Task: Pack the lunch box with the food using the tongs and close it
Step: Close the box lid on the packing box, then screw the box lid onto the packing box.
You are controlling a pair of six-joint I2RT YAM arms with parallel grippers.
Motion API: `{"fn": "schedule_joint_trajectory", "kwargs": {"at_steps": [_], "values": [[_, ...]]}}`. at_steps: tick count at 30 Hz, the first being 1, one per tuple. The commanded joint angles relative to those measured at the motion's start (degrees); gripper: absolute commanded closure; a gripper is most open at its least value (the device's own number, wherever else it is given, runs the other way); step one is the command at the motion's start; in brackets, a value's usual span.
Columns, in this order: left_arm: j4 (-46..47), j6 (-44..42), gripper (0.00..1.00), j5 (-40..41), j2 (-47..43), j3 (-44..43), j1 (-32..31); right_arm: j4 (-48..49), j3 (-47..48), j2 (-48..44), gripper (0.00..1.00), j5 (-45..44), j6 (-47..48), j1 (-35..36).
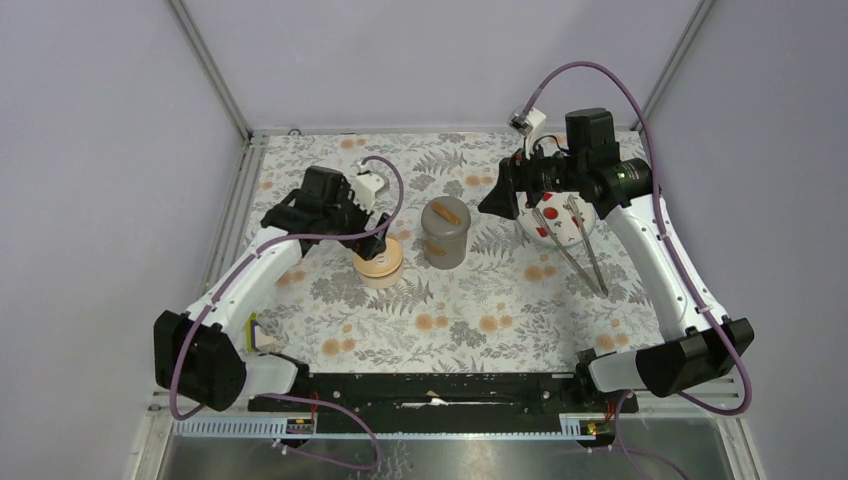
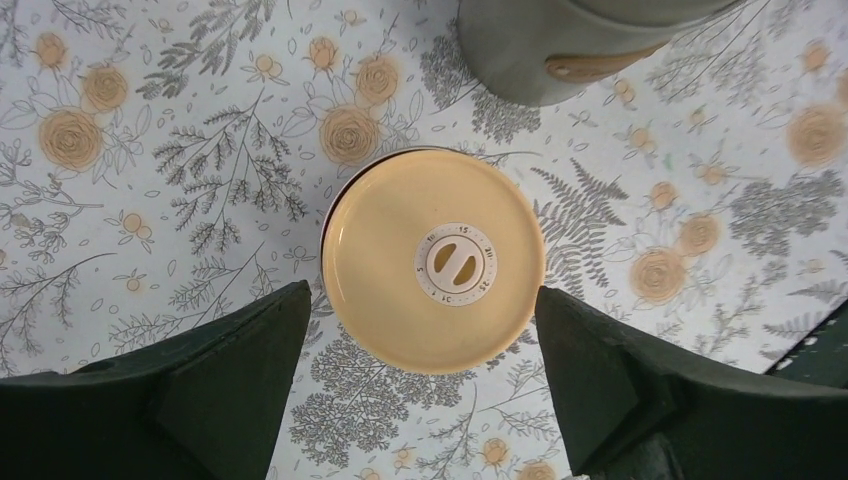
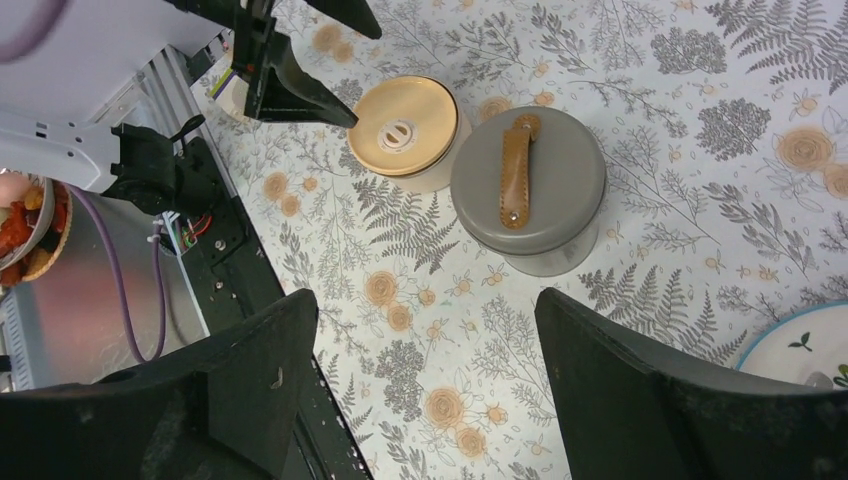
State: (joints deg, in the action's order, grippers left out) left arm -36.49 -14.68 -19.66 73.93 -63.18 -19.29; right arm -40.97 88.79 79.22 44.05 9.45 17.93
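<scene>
The lunch box (image 1: 446, 232) is a grey round tub with a brown strap on its lid, standing mid-table; it also shows in the right wrist view (image 3: 528, 180). Beside it stands a smaller round container with a cream lid (image 2: 432, 260). My left gripper (image 2: 422, 300) hangs open just above that lid, one finger on each side, touching nothing. A white plate (image 1: 568, 236) with a red printed pattern lies at the right. The silver tongs (image 1: 588, 258) lie from the plate towards the near side. My right gripper (image 3: 425, 300) is open and empty above the cloth, between plate and lunch box.
A floral cloth (image 1: 470, 310) covers the table. Metal frame rails (image 1: 232, 205) run along the left and back edges. The black base bar (image 1: 430, 385) spans the near edge. The plate's rim (image 3: 800, 340) shows at the lower right of the right wrist view.
</scene>
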Motion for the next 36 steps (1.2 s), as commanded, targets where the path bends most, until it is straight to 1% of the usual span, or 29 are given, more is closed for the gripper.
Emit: {"fn": "schedule_joint_trajectory", "kwargs": {"at_steps": [1,4,8,14,20,29,36], "values": [[7.88,-4.27,0.10,5.09,1.25,2.35,-1.68,-0.78,0.30,-0.13,0.12,-0.98,0.63,-1.18],[8.57,-5.36,0.18,5.17,2.79,3.06,-1.93,-0.82,-0.56,0.10,0.12,-1.07,0.94,-1.53],[9.62,-6.46,0.23,6.02,3.90,4.43,-2.55,-0.85,-0.74,0.13,0.12,-1.12,1.00,-1.74],[11.41,-7.57,0.24,7.85,4.85,7.10,-4.16,-1.06,-0.45,0.39,0.12,-1.25,1.14,-1.85],[15.57,-8.81,0.24,11.39,7.00,11.12,-4.79,-1.27,-0.02,0.56,0.12,-1.34,1.12,-1.94],[17.53,-8.82,0.24,12.09,8.92,13.27,-4.79,-1.91,0.37,0.43,0.12,-1.82,1.47,-2.03],[18.80,-8.60,0.24,11.93,8.65,15.76,-4.88,-1.92,0.28,-0.01,0.11,-2.29,1.62,-2.03]]}}
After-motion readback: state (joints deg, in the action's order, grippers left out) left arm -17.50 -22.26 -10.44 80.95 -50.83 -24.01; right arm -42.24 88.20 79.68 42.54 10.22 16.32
